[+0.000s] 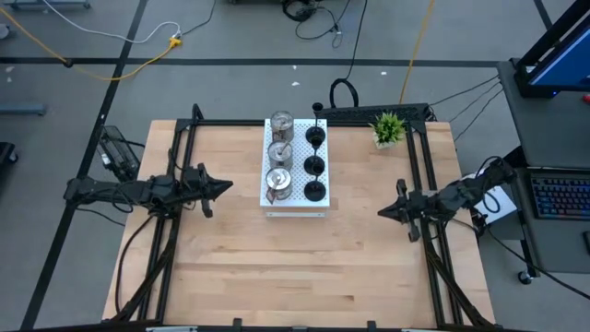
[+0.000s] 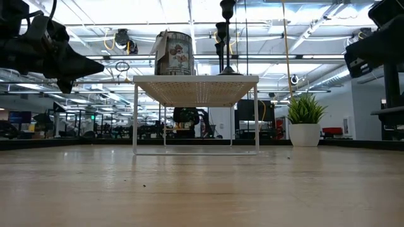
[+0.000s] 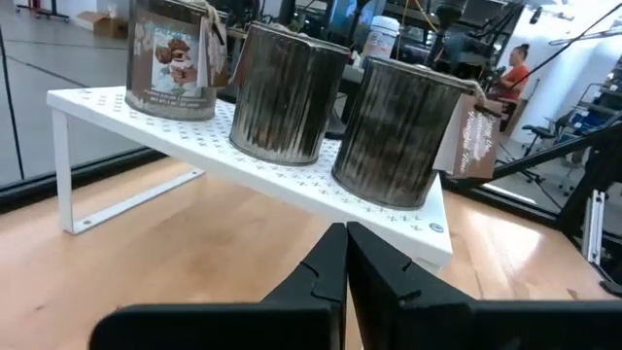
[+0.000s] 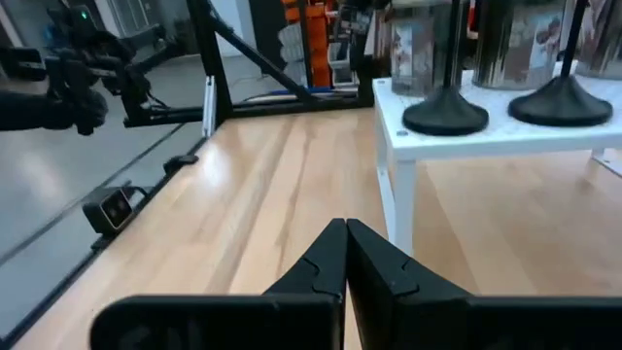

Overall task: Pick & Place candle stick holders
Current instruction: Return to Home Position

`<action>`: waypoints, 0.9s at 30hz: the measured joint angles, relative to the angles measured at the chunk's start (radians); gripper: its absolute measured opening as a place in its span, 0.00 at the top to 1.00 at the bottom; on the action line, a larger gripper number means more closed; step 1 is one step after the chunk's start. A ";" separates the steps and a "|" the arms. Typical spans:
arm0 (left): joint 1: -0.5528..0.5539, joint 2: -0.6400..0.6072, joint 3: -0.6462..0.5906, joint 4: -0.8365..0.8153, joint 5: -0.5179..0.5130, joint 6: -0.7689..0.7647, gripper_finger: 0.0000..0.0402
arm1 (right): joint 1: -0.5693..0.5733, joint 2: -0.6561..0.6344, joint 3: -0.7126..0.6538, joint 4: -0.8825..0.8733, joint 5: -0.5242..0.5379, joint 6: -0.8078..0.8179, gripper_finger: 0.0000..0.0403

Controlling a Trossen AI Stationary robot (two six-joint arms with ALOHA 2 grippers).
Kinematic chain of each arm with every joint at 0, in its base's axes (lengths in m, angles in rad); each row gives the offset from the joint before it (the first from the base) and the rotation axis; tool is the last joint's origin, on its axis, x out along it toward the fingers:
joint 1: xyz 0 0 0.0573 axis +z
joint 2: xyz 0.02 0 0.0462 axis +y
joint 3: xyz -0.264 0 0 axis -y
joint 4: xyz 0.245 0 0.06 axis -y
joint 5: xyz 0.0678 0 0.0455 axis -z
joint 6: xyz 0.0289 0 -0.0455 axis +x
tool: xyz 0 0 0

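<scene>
Now, either side of the white shelf (image 1: 295,208), the left gripper (image 1: 224,187) and right gripper (image 1: 383,211) hover with jaws fully closed, holding nothing, touching nothing

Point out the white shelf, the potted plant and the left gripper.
white shelf (image 1: 297,209), high view, bare front edge.
potted plant (image 1: 388,127), high view, green leaves.
left gripper (image 1: 226,187), high view, shut fingertips.

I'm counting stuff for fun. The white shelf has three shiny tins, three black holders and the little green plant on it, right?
Not the plant. The high view shows it standing on the wooden table beside the white shelf. The three shiny tins and three black holders are on the shelf.
</scene>
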 joint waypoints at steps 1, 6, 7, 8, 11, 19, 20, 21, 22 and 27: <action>0.000 0.000 0.000 0.000 0.000 0.007 0.97 | 0.000 0.001 -0.006 -0.002 0.000 0.002 1.00; 0.000 0.000 0.000 0.000 0.000 0.048 0.99 | 0.000 0.000 -0.028 0.000 -0.002 0.045 1.00; 0.000 0.000 0.000 0.000 0.001 0.049 0.98 | 0.000 0.001 -0.033 -0.002 -0.002 0.051 1.00; 0.000 0.000 0.000 0.000 0.006 0.050 0.97 | 0.000 0.001 -0.037 0.000 -0.002 0.052 1.00; 0.000 0.000 0.000 -0.002 0.039 0.050 0.96 | 0.000 0.001 -0.055 0.012 -0.004 0.054 1.00; 0.000 0.000 0.001 -0.017 0.086 0.054 0.96 | 0.001 0.000 -0.077 0.003 -0.085 0.094 1.00; 0.000 0.000 0.001 -0.018 0.086 0.048 0.95 | 0.001 0.000 -0.077 0.002 -0.084 0.095 1.00; 0.000 0.000 0.001 -0.018 0.086 0.045 0.94 | 0.001 0.000 -0.078 0.002 -0.080 0.096 1.00; 0.000 0.000 0.001 -0.019 0.086 0.043 0.93 | 0.000 0.000 -0.078 0.002 -0.077 0.095 1.00; 0.000 0.001 0.001 -0.016 0.087 0.049 0.92 | 0.000 0.000 -0.078 0.001 -0.079 0.107 1.00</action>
